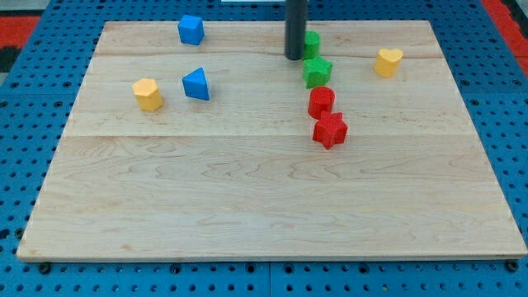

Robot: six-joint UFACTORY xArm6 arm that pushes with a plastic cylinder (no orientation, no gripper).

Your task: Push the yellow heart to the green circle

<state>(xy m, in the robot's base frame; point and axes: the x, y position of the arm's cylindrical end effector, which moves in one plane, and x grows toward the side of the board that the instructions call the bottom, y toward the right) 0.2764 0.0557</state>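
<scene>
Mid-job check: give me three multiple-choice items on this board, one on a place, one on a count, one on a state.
1. Where is the yellow heart?
A. the view's upper right
B. the view's lower left
C. the view's centre

2. How many blue blocks are there?
A. one
B. two
C. four

3. My tip is:
A. touching the yellow heart
B. beside the green circle, apart from the heart
C. out of view

Answers:
1 A: it lies right of the green star.
2 B: the blue cube and blue triangle.
3 B: the rod ends just left of the circle.

The dark rod is hanging straight down from the view's top. My tip [294, 57] is resting low, near the far edge.
</scene>
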